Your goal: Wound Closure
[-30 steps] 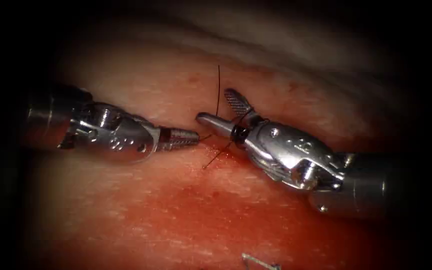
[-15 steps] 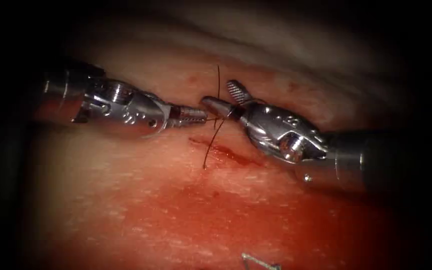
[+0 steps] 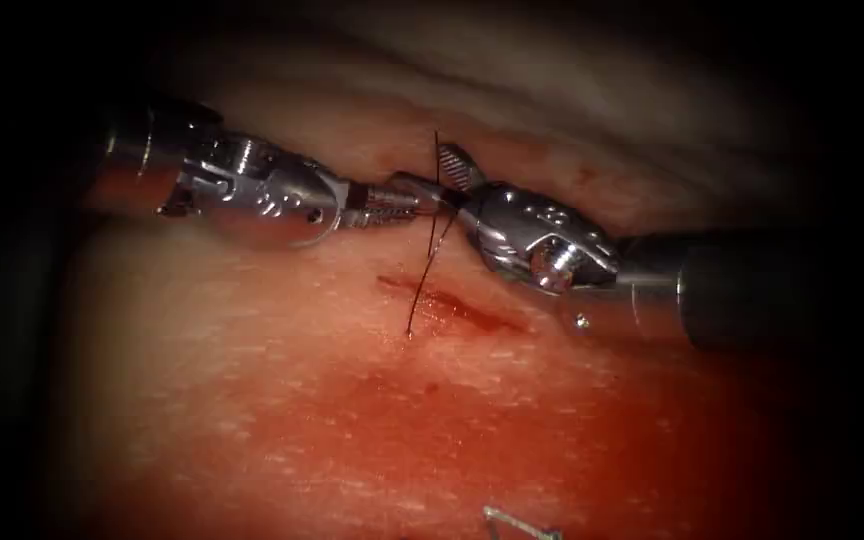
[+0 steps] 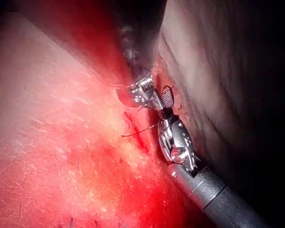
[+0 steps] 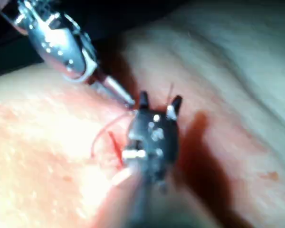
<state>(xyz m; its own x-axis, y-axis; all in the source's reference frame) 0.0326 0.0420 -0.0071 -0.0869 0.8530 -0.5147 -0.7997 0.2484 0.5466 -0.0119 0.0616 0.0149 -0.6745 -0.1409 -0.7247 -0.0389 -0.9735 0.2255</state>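
Dark thread (image 3: 422, 285) between open right claw (image 3: 430, 170), shut left claw (image 3: 407, 200) holding thread

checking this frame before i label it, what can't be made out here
- Endoscope view: whether the left tool grips the thread; its tip meets the right tool's open jaws.
- Endoscope view: a thin metal piece, maybe the needle, cut off by the edge.
- Right wrist view: the cut blurred.

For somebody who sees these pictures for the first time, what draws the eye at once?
The two tools meeting tip to tip above the cut: the left tool shut on the thread, the right tool with jaws open around it. The dark thread runs down into the tissue, left of the cut. A needle lies nearer the viewer.
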